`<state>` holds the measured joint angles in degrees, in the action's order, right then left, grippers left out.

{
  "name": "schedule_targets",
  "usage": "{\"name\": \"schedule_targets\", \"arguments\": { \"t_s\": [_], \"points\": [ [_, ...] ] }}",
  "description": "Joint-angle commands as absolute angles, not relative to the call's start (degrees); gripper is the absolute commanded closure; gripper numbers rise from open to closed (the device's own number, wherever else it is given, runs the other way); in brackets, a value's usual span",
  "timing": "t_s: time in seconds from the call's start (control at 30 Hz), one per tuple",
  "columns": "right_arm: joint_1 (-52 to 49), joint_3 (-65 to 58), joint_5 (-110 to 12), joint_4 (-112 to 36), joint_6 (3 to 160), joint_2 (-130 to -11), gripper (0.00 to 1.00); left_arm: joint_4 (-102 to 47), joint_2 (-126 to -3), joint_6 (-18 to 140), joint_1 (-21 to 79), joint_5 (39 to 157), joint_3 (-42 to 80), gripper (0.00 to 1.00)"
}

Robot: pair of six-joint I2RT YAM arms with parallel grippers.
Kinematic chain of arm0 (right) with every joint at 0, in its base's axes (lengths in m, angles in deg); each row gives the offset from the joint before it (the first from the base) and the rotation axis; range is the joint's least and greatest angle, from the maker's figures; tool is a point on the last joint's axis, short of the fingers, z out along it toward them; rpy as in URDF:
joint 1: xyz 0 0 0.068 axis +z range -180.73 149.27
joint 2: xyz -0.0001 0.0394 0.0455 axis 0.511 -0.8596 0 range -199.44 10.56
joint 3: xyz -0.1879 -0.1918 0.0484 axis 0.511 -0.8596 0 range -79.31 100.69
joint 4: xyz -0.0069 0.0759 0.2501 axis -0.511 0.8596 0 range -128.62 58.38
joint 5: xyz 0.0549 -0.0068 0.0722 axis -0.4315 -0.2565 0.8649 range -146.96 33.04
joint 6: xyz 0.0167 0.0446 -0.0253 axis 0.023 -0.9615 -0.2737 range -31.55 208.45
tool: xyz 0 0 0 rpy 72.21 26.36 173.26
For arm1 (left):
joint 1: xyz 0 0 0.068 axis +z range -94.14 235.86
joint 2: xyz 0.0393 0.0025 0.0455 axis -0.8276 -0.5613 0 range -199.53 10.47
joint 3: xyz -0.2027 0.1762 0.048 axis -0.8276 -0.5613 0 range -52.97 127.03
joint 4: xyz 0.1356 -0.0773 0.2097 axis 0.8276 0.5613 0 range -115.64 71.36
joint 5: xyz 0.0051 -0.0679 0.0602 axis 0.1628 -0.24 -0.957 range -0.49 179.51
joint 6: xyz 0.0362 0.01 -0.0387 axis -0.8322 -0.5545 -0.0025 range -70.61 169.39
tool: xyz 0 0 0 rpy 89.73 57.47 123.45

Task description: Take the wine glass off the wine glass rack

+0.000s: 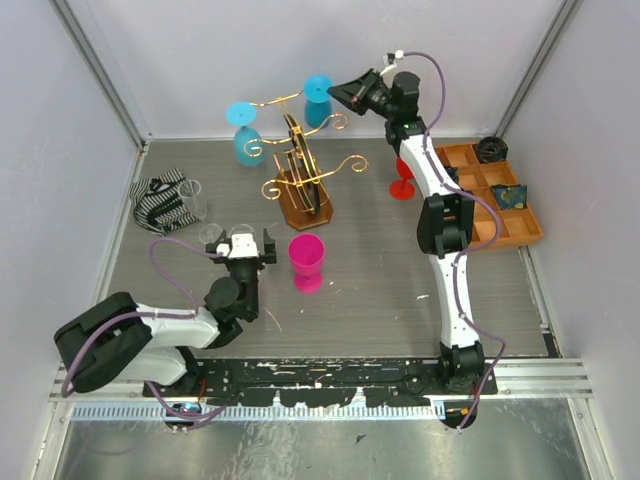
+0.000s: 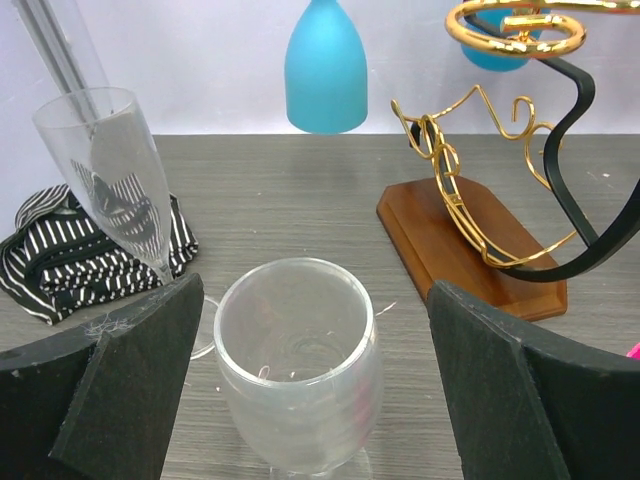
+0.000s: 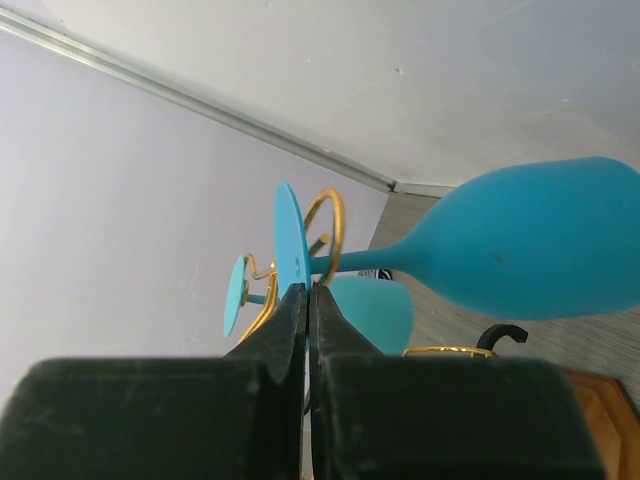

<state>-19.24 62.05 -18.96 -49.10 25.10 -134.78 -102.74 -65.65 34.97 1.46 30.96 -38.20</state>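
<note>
The wine glass rack (image 1: 305, 180) of gold wire stands on its brown wooden base (image 2: 470, 245) at the back middle. Two blue wine glasses hang upside down from its arms. My right gripper (image 1: 342, 93) is up by the right-hand blue wine glass (image 1: 318, 100). In the right wrist view the gripper (image 3: 308, 292) is shut on the edge of that glass's flat foot (image 3: 289, 235), with the bowl (image 3: 540, 245) off to the right. The other blue glass (image 1: 246, 135) hangs at the left. My left gripper (image 1: 240, 243) is held up and open over a clear tumbler (image 2: 295, 370).
A pink cup (image 1: 307, 260) stands in front of the rack. A red glass (image 1: 402, 185) sits beside the orange compartmented tray (image 1: 490, 195) at the right. A striped cloth (image 1: 160, 200) and a clear flute (image 2: 110, 170) lie at the left.
</note>
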Motion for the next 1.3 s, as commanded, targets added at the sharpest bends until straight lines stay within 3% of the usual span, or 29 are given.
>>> {"name": "schedule_targets", "arguments": {
  "t_s": [0.0, 0.77, 1.27],
  "points": [
    [-19.99, 61.43, -20.01, -53.65, 24.09, -129.81, 1.00, -101.79, -62.76, 35.26, 1.09, 29.85, -37.47, 0.01],
    [-18.51, 70.33, -23.19, -59.43, 23.22, -136.42, 1.00, -94.71, -56.90, 37.87, 1.10, 31.64, -36.19, 0.01],
    [-17.31, 57.76, -11.41, -61.62, 24.07, -126.83, 1.00, -87.97, -49.90, 38.30, 1.10, 31.65, -35.12, 0.01]
  ]
}}
